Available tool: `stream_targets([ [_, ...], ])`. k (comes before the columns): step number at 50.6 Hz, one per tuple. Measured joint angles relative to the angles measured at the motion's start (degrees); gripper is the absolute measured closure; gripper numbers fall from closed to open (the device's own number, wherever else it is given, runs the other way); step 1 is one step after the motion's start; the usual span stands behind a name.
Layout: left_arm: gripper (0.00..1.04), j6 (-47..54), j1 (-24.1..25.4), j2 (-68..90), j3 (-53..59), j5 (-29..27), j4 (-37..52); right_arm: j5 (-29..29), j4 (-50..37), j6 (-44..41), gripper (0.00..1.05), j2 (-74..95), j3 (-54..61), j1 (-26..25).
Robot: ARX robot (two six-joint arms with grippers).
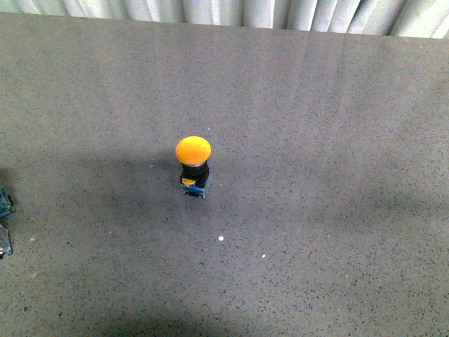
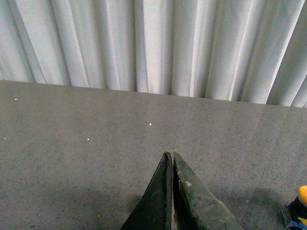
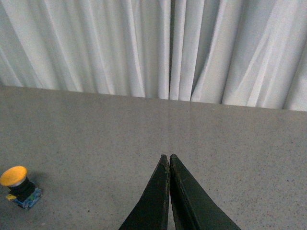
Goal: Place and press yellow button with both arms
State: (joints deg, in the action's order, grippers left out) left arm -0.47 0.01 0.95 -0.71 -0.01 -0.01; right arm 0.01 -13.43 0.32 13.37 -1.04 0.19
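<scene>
The yellow button (image 1: 193, 152) stands upright on the grey table (image 1: 316, 140) near the middle, orange-yellow domed cap on a black collar and blue base with a yellow tab. No arm shows in the front view. My left gripper (image 2: 170, 155) is shut and empty above the table; the button (image 2: 301, 207) shows only at the edge of the left wrist view, well apart from it. My right gripper (image 3: 169, 157) is shut and empty; the button (image 3: 18, 184) stands well off to its side in the right wrist view.
A white pleated curtain (image 1: 280, 14) hangs along the table's far edge. A small dark and blue object (image 1: 4, 207) is cut off at the left edge of the front view. Small white specks (image 1: 221, 239) lie in front of the button.
</scene>
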Motion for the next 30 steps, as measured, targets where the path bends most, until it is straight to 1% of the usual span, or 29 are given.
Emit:
stream_targets([
  [11,1.03,0.0,0.0,0.0,0.0,0.0,0.0,0.0,3.9,0.0,1.03,-3.9,0.0,0.0],
  [15,1.03,0.0,0.0,0.0,0.0,0.0,0.0,0.0,11.3,0.0,1.03,-9.3,0.0,0.0],
  [17,1.03,0.0,0.0,0.0,0.0,0.0,0.0,0.1,12.7,0.0,1.03,-11.1,0.0,0.0],
  [28,1.03,0.0,0.0,0.0,0.0,0.0,0.0,0.1,13.2,0.0,1.03,-12.9,0.0,0.0],
  [30,0.96,0.0,0.0,0.0,0.0,0.0,0.0,0.1,13.2,-0.1,0.96,-13.0,0.0,0.0],
])
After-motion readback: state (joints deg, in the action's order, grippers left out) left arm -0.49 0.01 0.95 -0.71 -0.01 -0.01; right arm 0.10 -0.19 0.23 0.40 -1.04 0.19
